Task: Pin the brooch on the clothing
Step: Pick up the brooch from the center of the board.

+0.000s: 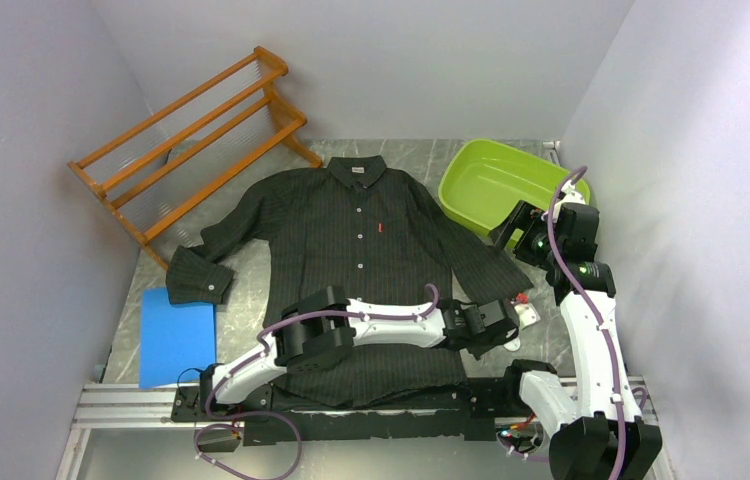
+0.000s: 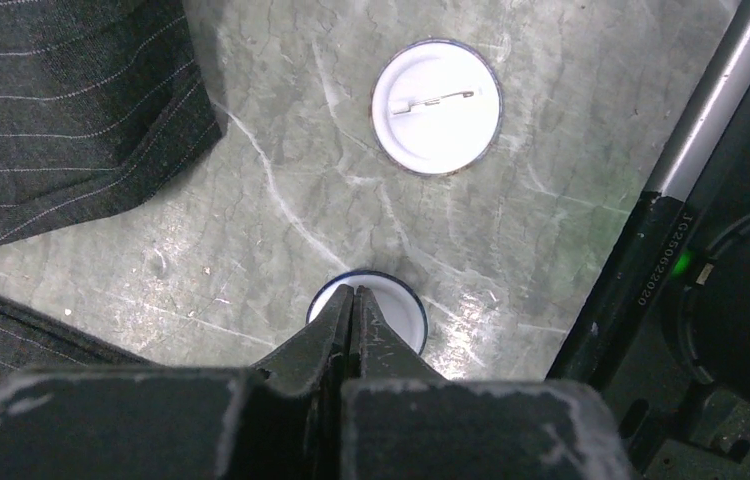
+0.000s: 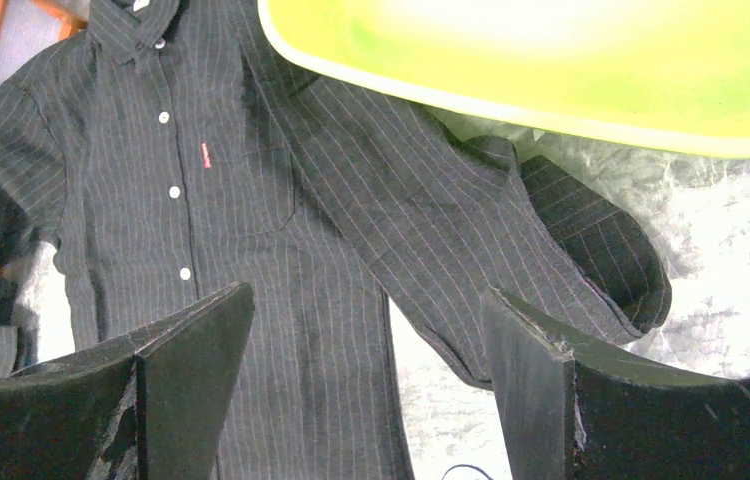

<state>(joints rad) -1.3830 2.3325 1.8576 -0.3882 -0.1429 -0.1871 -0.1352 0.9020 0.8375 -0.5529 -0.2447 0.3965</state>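
The clothing (image 1: 361, 250), a black pinstriped shirt, lies spread flat on the table, front up, and also shows in the right wrist view (image 3: 251, 200). Right of its hem lie two round white brooches. One brooch (image 2: 436, 106) lies back up with its pin showing. My left gripper (image 2: 354, 292) is shut, its tips pressed down on the second brooch (image 2: 403, 312). The tips hide that brooch's pin, so I cannot tell if anything is pinched. My right gripper (image 3: 369, 300) hangs open and empty above the shirt's right sleeve, next to the basin.
A lime-green basin (image 1: 496, 180) stands at the back right, beside the shirt's shoulder. A wooden rack (image 1: 191, 140) leans at the back left. A blue sheet (image 1: 176, 335) lies by the left cuff. The right arm's base (image 2: 731, 300) stands close to the brooches.
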